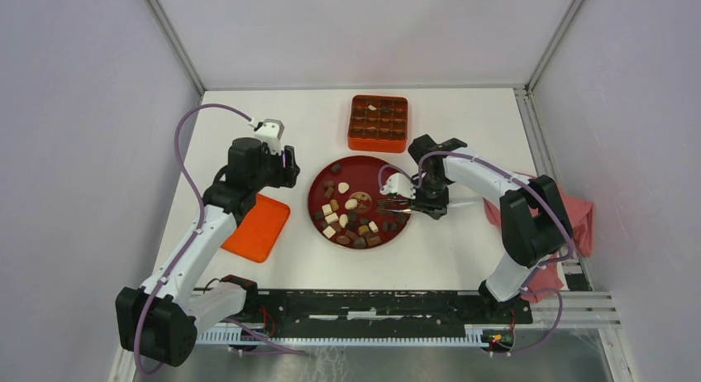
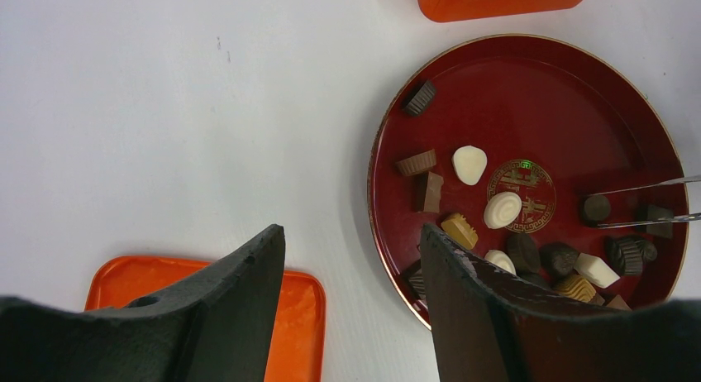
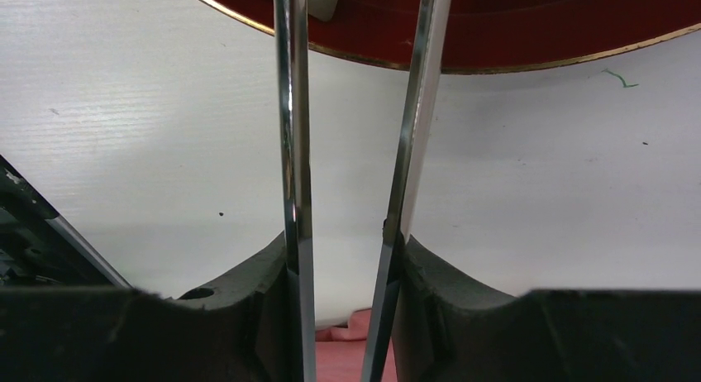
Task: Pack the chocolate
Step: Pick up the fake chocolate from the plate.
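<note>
Red lacquer plate (image 1: 364, 160) sits mid-table in the overhead view, with the chocolate (image 1: 345, 225) strewn inside its rim from ten o'clock round to five. An orange box (image 1: 378, 142) of gridded cells lies at the plate's twelve o'clock, a cream piece showing in one cell. A flat orange lid (image 1: 258, 226) lies at its nine. The right gripper (image 1: 426, 204) points in from three o'clock, clamped on steel tweezers (image 1: 395, 206).

Left wrist view: the left gripper (image 2: 351, 241) hangs wide and empty above bare table, between lid and plate. The tweezers' tips stand spread, one on either side of a dark round piece (image 2: 593, 208) near the plate's three o'clock, not visibly pinching it.

Right wrist view: the two blades run apart toward the plate's rim, and their tips are out of frame.

Picking up a piece looks to be the step in hand. The next move probably calls for a gentle squeeze, a straight lift, then a carry to a free cell.
</note>
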`<state>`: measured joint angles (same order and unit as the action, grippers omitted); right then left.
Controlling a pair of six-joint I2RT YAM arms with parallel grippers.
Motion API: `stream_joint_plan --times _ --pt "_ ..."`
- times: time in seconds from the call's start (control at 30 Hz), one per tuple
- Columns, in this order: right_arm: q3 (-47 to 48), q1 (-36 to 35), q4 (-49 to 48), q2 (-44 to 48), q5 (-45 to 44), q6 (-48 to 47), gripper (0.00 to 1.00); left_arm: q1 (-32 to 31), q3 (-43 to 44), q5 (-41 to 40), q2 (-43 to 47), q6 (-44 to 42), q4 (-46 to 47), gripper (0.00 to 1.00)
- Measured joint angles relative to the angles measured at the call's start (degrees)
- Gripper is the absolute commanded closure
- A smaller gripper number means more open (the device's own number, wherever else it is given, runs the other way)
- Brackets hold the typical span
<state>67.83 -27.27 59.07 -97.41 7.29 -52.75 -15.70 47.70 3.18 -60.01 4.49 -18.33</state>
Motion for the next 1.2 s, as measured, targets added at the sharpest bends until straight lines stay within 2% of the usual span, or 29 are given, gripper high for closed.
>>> stream_joint_plan --times 0.13,0.37,0.8,1.2 --pt "0.57 0.0 0.2 0.0 0.11 0.02 0.84 0.0 0.0 0.0 0.0 0.0 0.0 0.33" --pt "1.16 0.0 0.15 0.0 0.46 0.44 1.0 0.0 0.0 0.0 0.0 0.0 0.0 0.33" --pt "1.55 0.81 0.17 0.02 1.49 0.98 1.0 0.0 0.0 0.0 0.04 0.0 0.0 0.33" --pt "7.34 5.77 -0.07 -0.07 5.16 3.96 1.0 0.0 0.0 0.0 0.04 0.0 0.0 0.33"
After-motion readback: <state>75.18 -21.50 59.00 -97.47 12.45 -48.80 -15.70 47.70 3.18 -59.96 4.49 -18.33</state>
